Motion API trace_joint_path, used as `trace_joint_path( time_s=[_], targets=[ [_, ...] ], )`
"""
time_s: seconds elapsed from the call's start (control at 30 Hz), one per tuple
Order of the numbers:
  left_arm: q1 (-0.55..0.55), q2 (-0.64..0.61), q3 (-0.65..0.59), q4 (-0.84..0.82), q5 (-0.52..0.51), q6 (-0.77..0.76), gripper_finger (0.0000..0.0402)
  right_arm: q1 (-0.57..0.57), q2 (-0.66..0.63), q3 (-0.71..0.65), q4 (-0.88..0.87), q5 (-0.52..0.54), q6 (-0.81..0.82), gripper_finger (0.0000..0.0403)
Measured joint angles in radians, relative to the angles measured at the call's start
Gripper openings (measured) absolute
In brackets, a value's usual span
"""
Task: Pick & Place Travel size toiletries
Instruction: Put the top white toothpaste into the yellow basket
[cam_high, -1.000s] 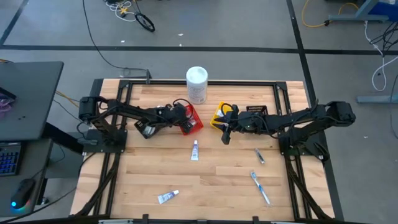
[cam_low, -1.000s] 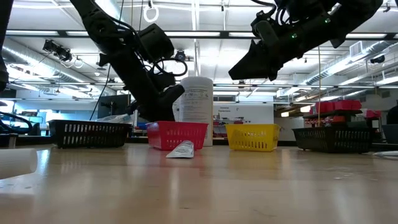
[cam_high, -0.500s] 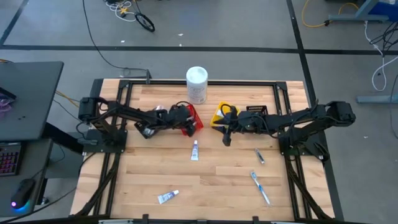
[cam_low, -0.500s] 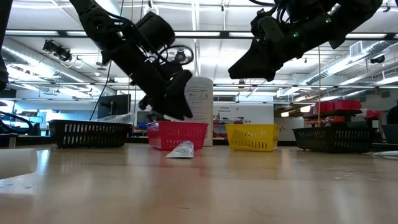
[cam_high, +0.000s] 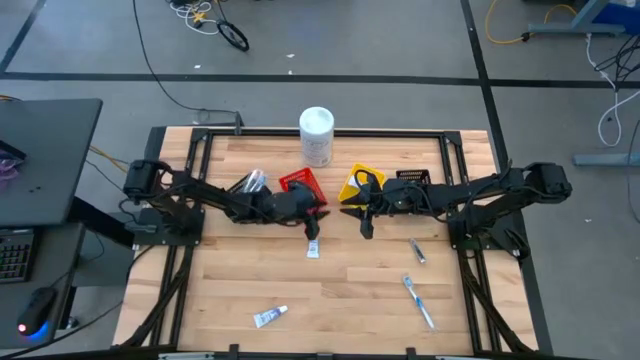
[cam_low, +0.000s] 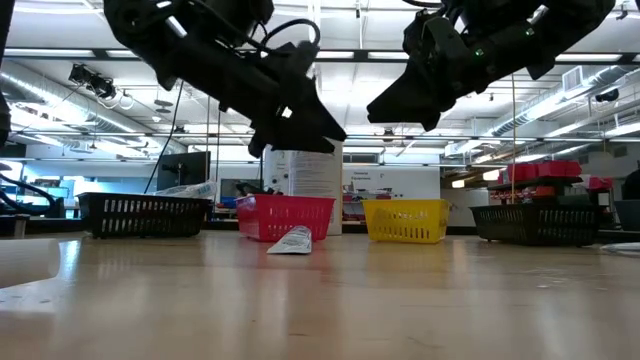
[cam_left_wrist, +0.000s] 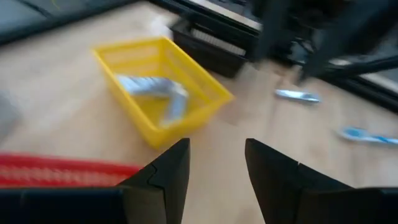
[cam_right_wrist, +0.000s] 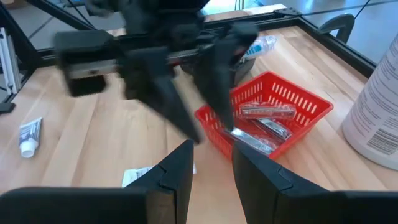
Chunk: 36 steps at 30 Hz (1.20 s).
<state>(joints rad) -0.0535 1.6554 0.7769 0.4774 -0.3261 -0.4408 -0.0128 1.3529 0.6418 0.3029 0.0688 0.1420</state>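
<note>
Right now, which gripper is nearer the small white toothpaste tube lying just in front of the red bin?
Left. The left gripper hangs almost directly over the small white toothpaste tube; the right gripper hangs farther off to its side.

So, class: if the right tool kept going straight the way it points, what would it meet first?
Probably the red bin, with silvery tubes inside. The right tool, open and empty, aims at its near corner, though the left tool hangs close to that line; depth is unclear.

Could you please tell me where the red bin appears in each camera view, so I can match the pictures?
High view: red bin at table centre, beside the white canister.
Low view: left of centre, in front of the canister.
Left wrist view: only its rim, lower left.
Right wrist view: centre right, holding silvery items.
Shared landmark: the canister.
</note>
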Motion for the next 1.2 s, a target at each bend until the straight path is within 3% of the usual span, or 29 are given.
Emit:
trace_joint_path(
  time_s=[0.13, 0.23, 0.47, 0.57, 0.97, 1.2],
  targets=[
    [-0.072, 0.000, 0.000, -0.023, 0.116, -0.087, 0.0162, 0.000, 0.000, 0.000, -0.007, 0.000, 0.014, 0.0119],
    [-0.130, 0.000, 0.000, -0.060, 0.145, -0.141, 0.0162, 0.000, 0.000, 0.000, -0.007, 0.000, 0.015, 0.0119],
    [-0.220, 0.000, 0.000, -0.316, -0.043, -0.382, 0.0162, 0.000, 0.000, 0.000, -0.008, -0.001, 0.015, 0.0119],
    [-0.217, 0.000, -0.001, -0.386, -0.058, -0.451, 0.0162, 0.000, 0.000, 0.000, -0.008, -0.001, 0.015, 0.0119],
    [-0.195, 0.086, 0.004, -0.329, 0.019, -0.622, 0.0162, 0.000, 0.000, 0.000, -0.006, -0.001, 0.004, 0.0119],
    [-0.178, 0.173, 0.056, -0.325, 0.046, -0.578, 0.0163, -0.002, 0.000, 0.000, 0.003, 0.001, -0.029, 0.0119]
  ],
)
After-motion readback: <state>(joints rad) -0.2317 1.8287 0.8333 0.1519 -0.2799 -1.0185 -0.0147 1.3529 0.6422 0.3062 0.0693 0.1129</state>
